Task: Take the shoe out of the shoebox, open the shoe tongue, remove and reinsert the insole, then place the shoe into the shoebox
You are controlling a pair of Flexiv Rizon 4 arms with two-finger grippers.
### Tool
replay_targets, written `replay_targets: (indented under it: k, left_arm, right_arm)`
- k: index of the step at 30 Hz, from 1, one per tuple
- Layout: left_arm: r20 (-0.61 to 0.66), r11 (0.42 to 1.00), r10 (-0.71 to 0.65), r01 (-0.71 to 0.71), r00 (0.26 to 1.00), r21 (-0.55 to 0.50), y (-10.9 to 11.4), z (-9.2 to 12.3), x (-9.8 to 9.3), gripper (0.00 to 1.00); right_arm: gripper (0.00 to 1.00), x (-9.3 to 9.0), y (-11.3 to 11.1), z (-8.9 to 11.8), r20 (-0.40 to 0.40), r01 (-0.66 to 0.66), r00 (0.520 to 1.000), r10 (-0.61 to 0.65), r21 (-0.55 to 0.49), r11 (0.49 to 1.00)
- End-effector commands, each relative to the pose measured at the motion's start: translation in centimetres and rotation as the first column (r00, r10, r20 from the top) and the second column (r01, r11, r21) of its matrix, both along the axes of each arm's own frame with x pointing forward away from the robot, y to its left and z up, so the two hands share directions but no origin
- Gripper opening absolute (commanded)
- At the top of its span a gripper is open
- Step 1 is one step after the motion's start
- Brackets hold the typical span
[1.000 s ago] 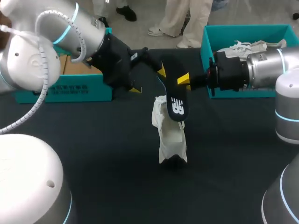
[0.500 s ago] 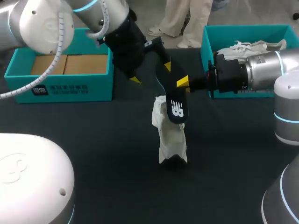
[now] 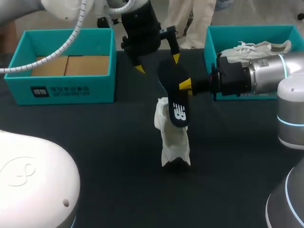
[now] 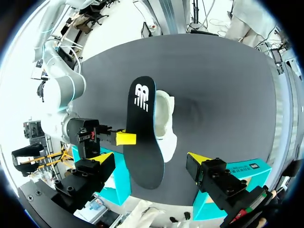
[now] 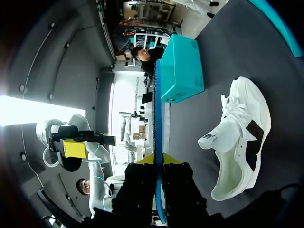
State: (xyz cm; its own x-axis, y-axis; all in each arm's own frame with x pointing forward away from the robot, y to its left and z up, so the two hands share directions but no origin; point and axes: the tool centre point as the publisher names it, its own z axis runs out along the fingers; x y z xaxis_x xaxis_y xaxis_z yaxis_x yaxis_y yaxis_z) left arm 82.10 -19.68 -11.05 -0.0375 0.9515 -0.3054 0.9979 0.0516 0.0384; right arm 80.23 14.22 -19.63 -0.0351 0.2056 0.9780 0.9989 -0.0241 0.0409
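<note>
"White fabric shoe [image 3: 173, 142], where is it?"
"Standing on the dark table [image 3: 95, 142], under the black foam insole [image 3: 175, 97]. The right gripper [image 3: 183, 85] pinches that insole, and the left gripper [image 3: 157, 63] gapes wide around it, untouching."

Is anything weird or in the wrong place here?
Yes. The black insole is outside the white shoe, pinched up in the air by the right gripper. The shoe stands upright on the table. Nothing looks broken or spilled.
</note>
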Motion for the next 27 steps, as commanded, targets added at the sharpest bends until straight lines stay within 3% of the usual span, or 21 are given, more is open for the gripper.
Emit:
replay_targets:
  k: [1,4,6,11,27]
  left_arm:
    - [-0.002,0.998,0.002,-0.002,1.0,0.055,-0.2,0.1,0.1,1.0]
    - [-0.002,0.998,0.002,-0.002,1.0,0.055,-0.2,0.1,0.1,1.0]
    - [0.072,0.997,0.006,-0.012,0.997,0.081,-0.7,0.8,-0.1,1.0]
    - [0.09,0.995,0.044,-0.052,0.995,0.087,-1.5,2.3,0.4,1.0]
    - [0.017,0.995,0.0,-0.002,1.0,0.102,-1.4,3.6,0.3,1.0]
  right_arm:
    - [0.0,0.4,0.2,0.2,0.001,-0.006,1.0,0.006,-0.004,1.0]
    - [0.0,0.6,0.3,0.3,0.0,-0.011,1.0,0.011,-0.004,1.0]
    - [0.0,0.6,0.4,0.5,0.0,-0.017,1.0,0.017,0.0,1.0]
    - [0.0,0.5,0.6,0.7,0.003,-0.017,1.0,0.017,0.004,1.0]
    - [0.0,0.1,1.1,1.0,0.007,-0.005,1.0,0.005,0.012,1.0]
